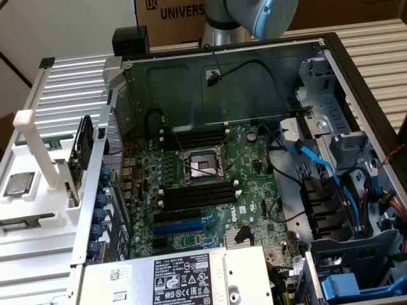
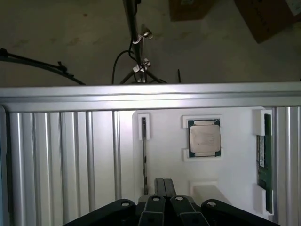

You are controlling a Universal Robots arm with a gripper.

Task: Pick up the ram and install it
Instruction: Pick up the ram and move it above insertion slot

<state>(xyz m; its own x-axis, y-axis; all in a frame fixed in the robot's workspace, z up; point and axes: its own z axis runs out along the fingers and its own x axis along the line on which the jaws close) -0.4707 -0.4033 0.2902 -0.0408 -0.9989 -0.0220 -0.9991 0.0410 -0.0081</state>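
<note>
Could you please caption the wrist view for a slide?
Shut gripper hovers over the white tray holding a processor and the ram.

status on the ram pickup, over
Gripper shut, empty, above the white tray. Ram upright in that tray beside the case, not gripped. Nothing seen blocking it.

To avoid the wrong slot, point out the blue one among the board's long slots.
The blue slot, the one nearest the power supply. All the other long slots are black.
</note>
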